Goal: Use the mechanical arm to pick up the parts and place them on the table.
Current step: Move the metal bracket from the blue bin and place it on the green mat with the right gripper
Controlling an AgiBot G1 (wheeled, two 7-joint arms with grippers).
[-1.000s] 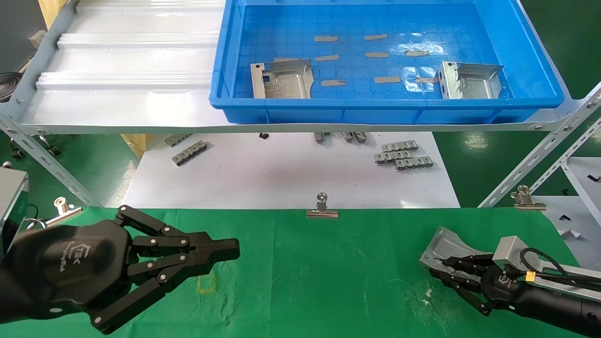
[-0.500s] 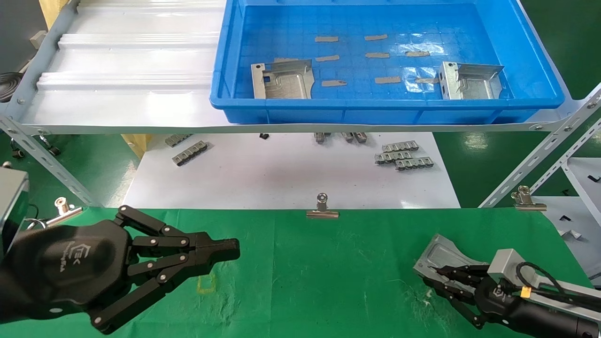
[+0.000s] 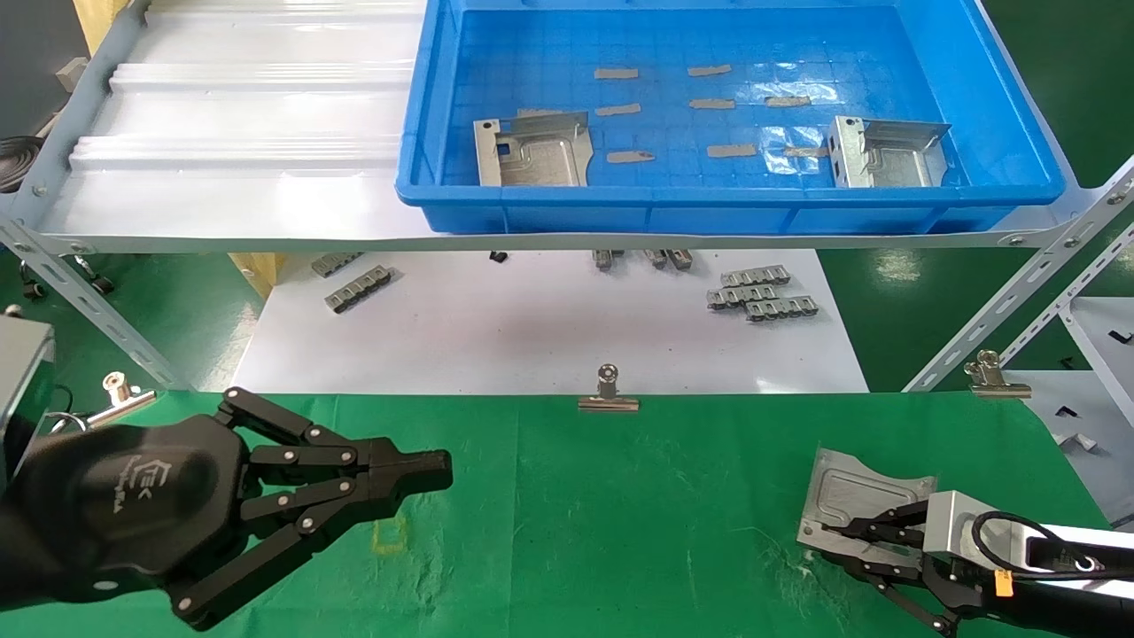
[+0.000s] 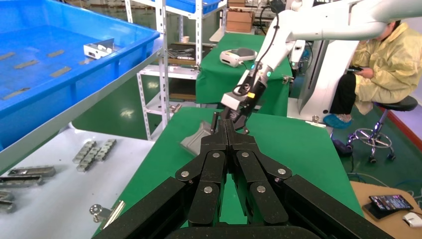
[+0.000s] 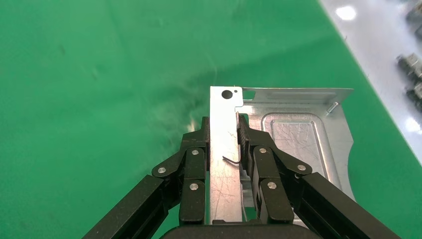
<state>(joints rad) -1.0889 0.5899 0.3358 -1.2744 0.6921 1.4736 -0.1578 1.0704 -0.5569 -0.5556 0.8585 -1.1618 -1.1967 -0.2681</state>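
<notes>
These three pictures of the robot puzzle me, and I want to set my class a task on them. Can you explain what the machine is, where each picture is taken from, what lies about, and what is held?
It is a robot with two arms. The wide picture comes from a camera on its head; the other two come from cameras on its wrists. The left hand is shut, empty, over the green table. The right hand is shut on the upright side wall of a silver bracket, low at the table; whether it rests there is unclear. The right wrist view shows the fingers gripping that wall. Two more brackets lie in the blue tray on the shelf. Below, grey strips lie on a white sheet.
</notes>
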